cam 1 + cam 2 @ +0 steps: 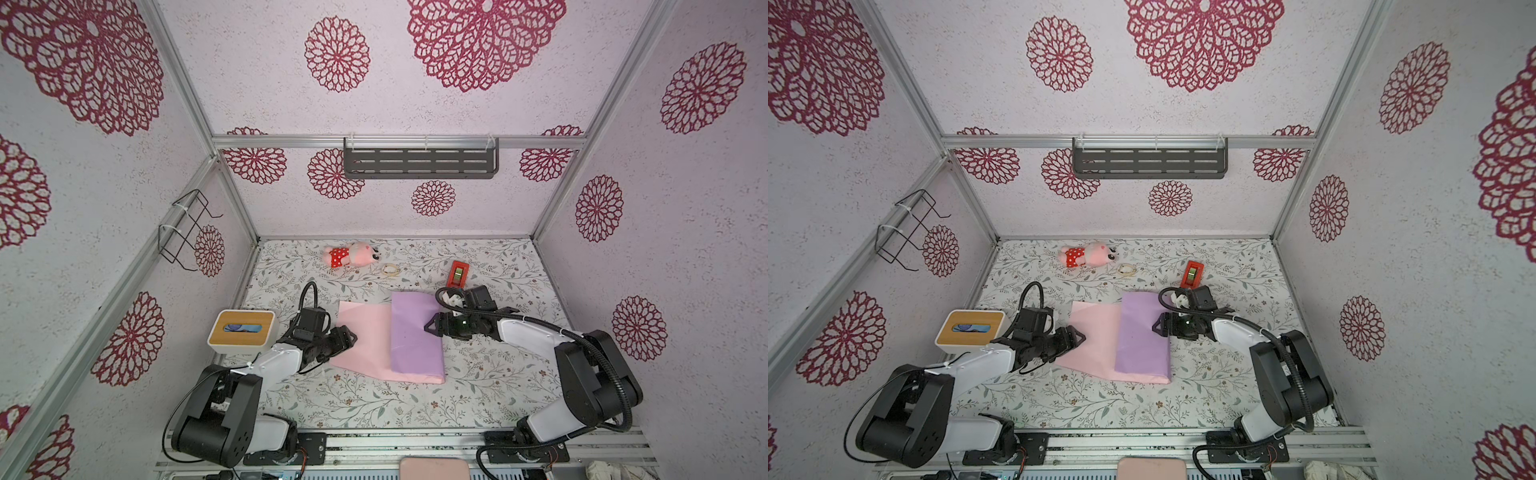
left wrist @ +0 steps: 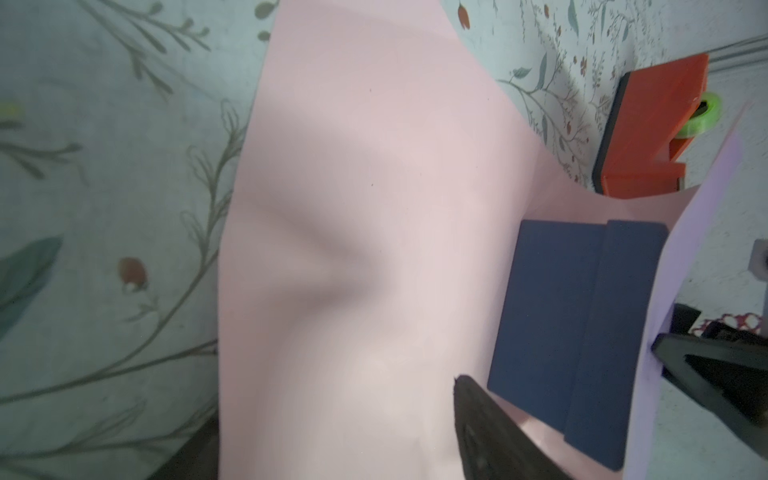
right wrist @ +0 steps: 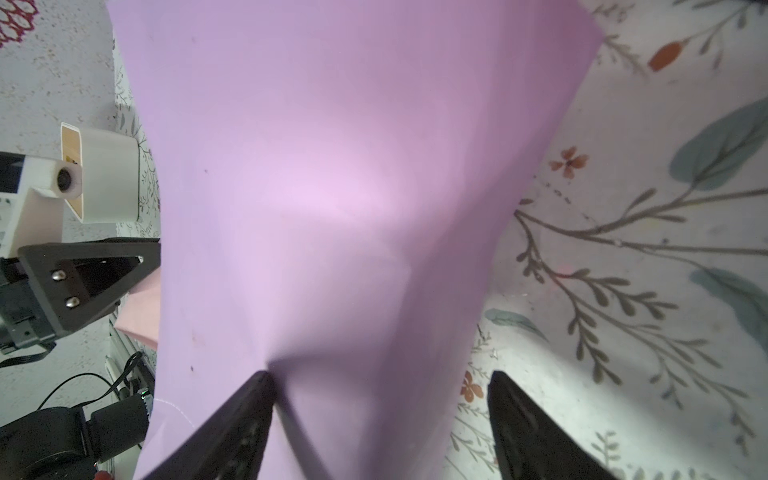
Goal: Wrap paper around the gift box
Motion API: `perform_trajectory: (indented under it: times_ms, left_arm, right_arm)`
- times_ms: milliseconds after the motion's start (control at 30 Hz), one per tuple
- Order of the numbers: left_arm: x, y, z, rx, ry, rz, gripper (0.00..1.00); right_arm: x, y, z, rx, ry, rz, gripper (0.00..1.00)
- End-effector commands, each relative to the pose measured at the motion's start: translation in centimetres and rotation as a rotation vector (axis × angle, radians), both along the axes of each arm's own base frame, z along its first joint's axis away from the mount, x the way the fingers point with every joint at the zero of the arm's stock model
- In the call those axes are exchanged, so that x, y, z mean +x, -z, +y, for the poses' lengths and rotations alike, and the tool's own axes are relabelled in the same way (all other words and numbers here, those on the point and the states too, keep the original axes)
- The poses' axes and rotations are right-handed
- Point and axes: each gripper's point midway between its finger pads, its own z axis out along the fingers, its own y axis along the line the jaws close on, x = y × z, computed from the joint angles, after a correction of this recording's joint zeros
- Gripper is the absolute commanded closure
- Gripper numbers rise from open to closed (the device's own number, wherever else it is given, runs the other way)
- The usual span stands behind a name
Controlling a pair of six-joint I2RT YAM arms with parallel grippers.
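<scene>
The paper lies mid-table, pale pink (image 1: 363,336) on the left with a lilac flap (image 1: 415,332) folded over on the right. Both top views hide the gift box under the flap. In the left wrist view the navy gift box (image 2: 552,324) shows beneath the flap's edge. My left gripper (image 1: 352,336) is at the pink sheet's left edge. One of its fingers (image 2: 490,428) rests above the sheet and the sheet covers the other, so the jaws stand well apart. My right gripper (image 3: 378,382) is open, with one fingertip (image 3: 257,399) denting the lilac flap and the other over the tablecloth.
A white tissue box with a wooden top (image 1: 241,330) stands just left of the left arm. Behind the paper lie a red tape dispenser (image 1: 458,273), a pale ring (image 1: 390,270) and a pink plush toy (image 1: 353,254). A pink pad (image 1: 434,467) sits at the front rail.
</scene>
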Motion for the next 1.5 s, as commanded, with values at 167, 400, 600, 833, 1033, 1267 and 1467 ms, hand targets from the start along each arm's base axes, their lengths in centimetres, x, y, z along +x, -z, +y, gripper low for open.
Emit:
perform_trajectory:
  times_ms: [167, 400, 600, 833, 1033, 1267, 1467]
  left_arm:
    - [2.9, -0.6, 0.8, -0.062, 0.006, -0.046, 0.36]
    - [4.6, -0.5, 1.0, -0.122, 0.007, -0.058, 0.53]
    - [5.1, -0.4, 0.7, -0.139, 0.030, -0.069, 0.68]
    - [5.1, -1.0, 1.3, -0.094, 0.017, -0.093, 0.83]
    - [4.8, -1.9, 1.6, -0.053, 0.021, -0.114, 0.92]
    - [3.7, -3.0, 0.3, 0.005, 0.057, -0.099, 0.99]
    - [2.9, -6.4, -1.6, 0.078, 0.079, -0.109, 1.00]
  right_arm:
    - [-2.1, 4.4, -2.7, -0.184, 0.044, 0.109, 0.19]
    - [-2.0, 4.5, -2.6, -0.184, 0.040, 0.113, 0.19]
    - [-1.9, 4.4, -2.6, -0.186, 0.039, 0.112, 0.19]
    - [-1.9, 4.4, -2.5, -0.184, 0.042, 0.113, 0.19]
    - [-2.0, 4.5, -2.6, -0.186, 0.042, 0.116, 0.19]
    - [-2.0, 4.4, -2.5, -0.186, 0.040, 0.112, 0.19]
    - [-2.0, 4.4, -2.5, -0.182, 0.040, 0.111, 0.19]
